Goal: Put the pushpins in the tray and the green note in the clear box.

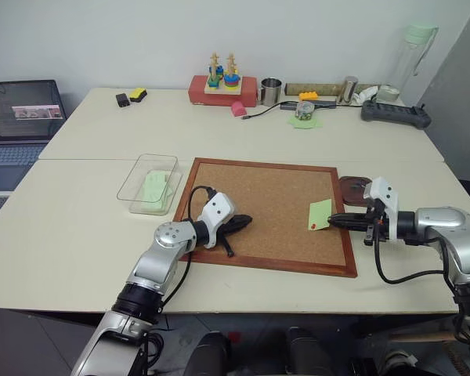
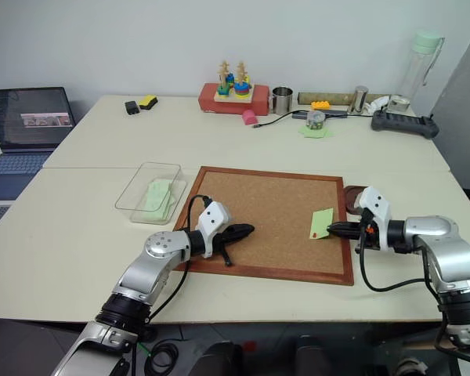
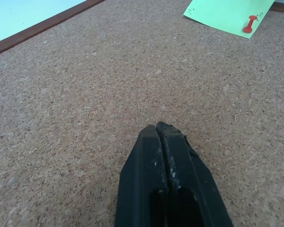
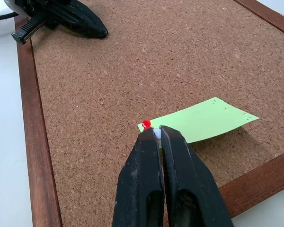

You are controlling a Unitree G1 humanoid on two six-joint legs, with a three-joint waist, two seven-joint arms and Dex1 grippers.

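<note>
The right gripper is shut just short of the red pushpin, the green note lying at its two o'clock.

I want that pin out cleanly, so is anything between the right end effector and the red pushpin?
Yes, a small whitish thing in its fingertips: the right end effector sits shut just short of the red pushpin in the green note.

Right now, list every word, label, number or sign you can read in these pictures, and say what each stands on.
No text can be read.
Laptop screen: a picture and lines of print, too small to read.
Small tin at the back of the table: a printed label, too blurred to read.
Green note on the corkboard: blank, only pinholes.
</note>
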